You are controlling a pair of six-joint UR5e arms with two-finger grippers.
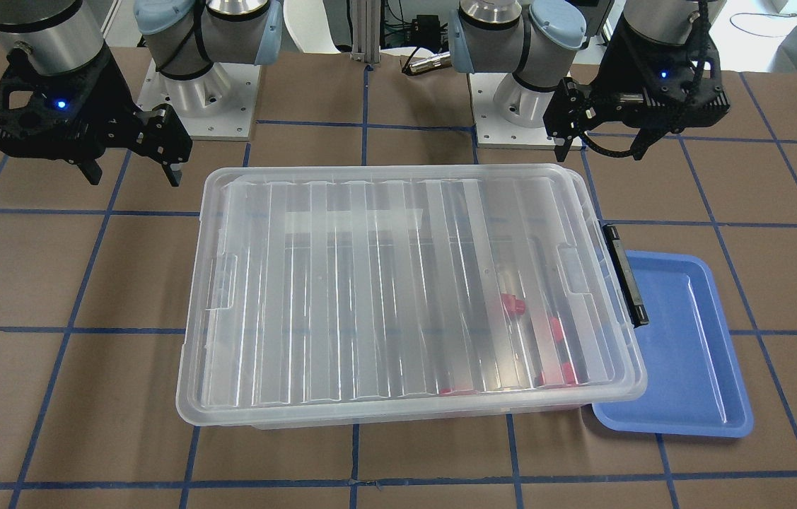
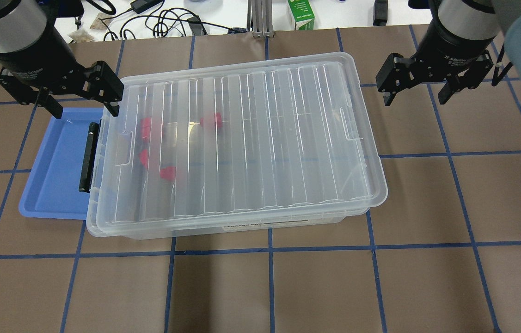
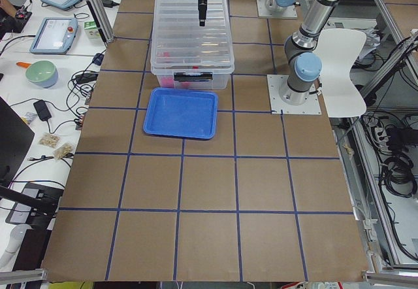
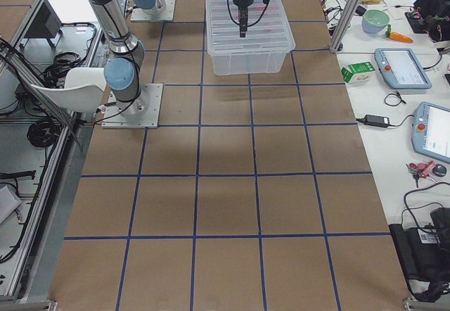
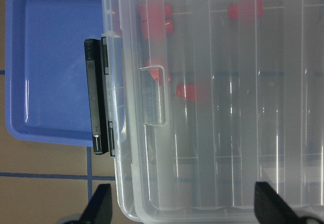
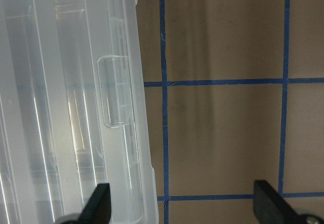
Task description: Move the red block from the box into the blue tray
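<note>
Left gripper (image 2: 83, 109): jaws wide apart, empty, above the latch (image 2: 88, 157) end of the box (image 2: 265, 138).
Right gripper (image 2: 415, 98): jaws wide apart, empty, off the box's opposite end.
Red blocks (image 2: 211, 121): inside the lidded box, near the left gripper, untouched.
Blue tray (image 2: 57, 175): just beside the latch, toward the worktop's left edge.

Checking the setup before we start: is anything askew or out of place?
The box sits skewed to the tape grid, and its latch end overhangs the tray, covering part of it.

Steep front and overhead, 2 far end views, 2 close wrist views; box (image 2: 242, 138) in all.
</note>
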